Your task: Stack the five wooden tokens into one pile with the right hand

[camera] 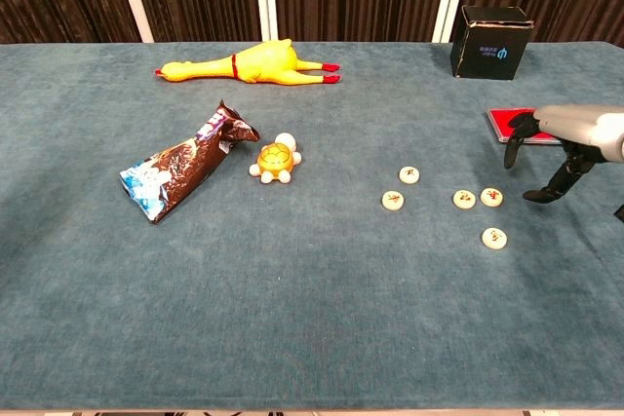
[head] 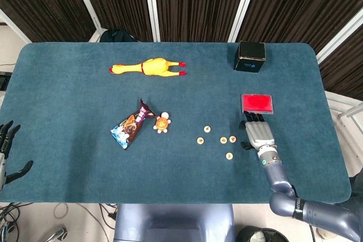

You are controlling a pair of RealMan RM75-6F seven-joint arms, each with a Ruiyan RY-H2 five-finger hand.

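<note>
grey right hand [head: 258, 133], black fingers [camera: 515, 131]

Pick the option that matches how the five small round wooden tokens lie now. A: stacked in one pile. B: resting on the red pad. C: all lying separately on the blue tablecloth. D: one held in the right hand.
C: the five small round wooden tokens each lie flat and apart on the blue tablecloth, while the right hand hovers beside them holding nothing.

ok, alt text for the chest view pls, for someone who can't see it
The robot's right hand hovers open at the right of a blue table, just right of five wooden tokens lying apart, unstacked. Behind are a red pad and a black box; to the left lie a rubber chicken, snack bag and toy turtle.
</note>
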